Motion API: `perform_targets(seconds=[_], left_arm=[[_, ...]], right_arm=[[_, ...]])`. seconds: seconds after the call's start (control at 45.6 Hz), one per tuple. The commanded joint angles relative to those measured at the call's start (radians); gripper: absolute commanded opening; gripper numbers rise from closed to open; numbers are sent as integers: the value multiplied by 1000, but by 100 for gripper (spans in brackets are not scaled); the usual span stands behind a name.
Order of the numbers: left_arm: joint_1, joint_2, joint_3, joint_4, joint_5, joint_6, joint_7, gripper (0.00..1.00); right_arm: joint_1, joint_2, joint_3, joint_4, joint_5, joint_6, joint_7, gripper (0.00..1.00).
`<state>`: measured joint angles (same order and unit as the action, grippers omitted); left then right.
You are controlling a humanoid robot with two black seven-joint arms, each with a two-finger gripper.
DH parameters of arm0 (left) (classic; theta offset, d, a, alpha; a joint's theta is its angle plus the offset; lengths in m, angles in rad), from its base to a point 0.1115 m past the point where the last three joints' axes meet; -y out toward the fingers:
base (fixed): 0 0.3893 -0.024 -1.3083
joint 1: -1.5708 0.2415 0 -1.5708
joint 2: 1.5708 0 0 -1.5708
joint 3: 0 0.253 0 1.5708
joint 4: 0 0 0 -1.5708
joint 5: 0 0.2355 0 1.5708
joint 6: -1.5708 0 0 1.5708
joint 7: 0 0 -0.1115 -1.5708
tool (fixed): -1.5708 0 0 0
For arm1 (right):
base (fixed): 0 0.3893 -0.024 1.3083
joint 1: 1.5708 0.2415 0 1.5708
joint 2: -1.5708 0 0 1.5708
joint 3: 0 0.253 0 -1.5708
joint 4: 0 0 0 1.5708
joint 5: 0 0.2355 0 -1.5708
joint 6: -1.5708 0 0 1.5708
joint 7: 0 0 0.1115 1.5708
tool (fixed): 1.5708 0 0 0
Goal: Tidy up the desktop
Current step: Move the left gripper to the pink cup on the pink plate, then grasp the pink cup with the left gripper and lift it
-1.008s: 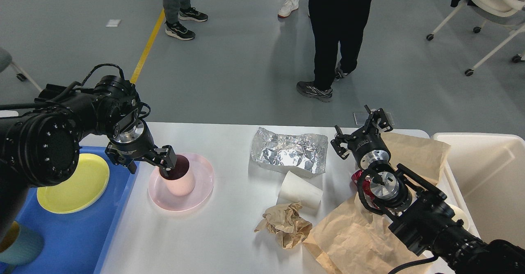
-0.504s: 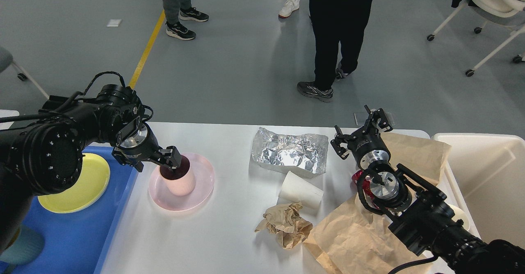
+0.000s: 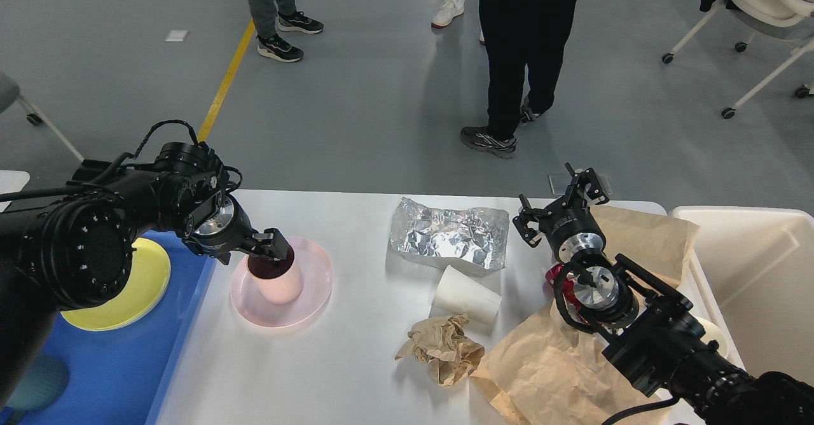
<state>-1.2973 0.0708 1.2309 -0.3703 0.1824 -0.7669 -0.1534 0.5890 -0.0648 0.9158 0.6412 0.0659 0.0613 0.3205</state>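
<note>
The white desktop [image 3: 356, 361] holds a pink cup [image 3: 277, 283] standing on a pink plate [image 3: 311, 294] at the left. My left gripper [image 3: 275, 252] is at the cup's far rim, its fingers pinched on the rim with one tip inside the dark opening. A crumpled foil sheet [image 3: 448, 234], a white paper cup [image 3: 465, 294] on its side, a brown paper ball [image 3: 442, 347] and a large brown paper sheet [image 3: 553, 368] lie to the right. My right gripper [image 3: 558, 201] is open and empty above the table's far right edge.
A blue tray [image 3: 127, 361] at the left holds a yellow plate [image 3: 121, 298] and a teal cup [image 3: 35, 387]. A cream-white bin [image 3: 757, 278] stands at the right. A red object [image 3: 559, 275] shows under my right wrist. People stand beyond the table.
My left gripper has shifted right and turned, from the cup's left rim to over its opening. The cup stays on the plate. The right arm has not moved.
</note>
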Motion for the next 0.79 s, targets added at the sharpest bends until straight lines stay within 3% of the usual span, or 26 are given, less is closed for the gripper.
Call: perform_targets(seconds=[0.0, 0.132, 0.329, 0.373, 0.504, 0.614, 0.767], left_arm=[[12, 0, -10, 10, -1, 14, 0, 87], [16, 1, -31, 8, 0, 12, 18, 79], [16, 1, -42, 7, 0, -21, 136, 45], [16, 1, -42, 7, 0, -37, 152, 41], [16, 4, -44, 7, 0, -89, 156, 23], [16, 7, -44, 8, 0, -156, 156, 0], [15, 9, -45, 8, 0, -176, 155, 0]], right_arm=[[0, -1, 0, 0, 0, 0, -1, 100], [0, 0, 0, 0, 0, 0, 0, 100], [0, 0, 0, 0, 0, 0, -1, 100], [0, 0, 0, 0, 0, 0, 0, 100], [0, 0, 0, 0, 0, 0, 0, 100], [0, 0, 0, 0, 0, 0, 0, 100], [0, 0, 0, 0, 0, 0, 0, 100]])
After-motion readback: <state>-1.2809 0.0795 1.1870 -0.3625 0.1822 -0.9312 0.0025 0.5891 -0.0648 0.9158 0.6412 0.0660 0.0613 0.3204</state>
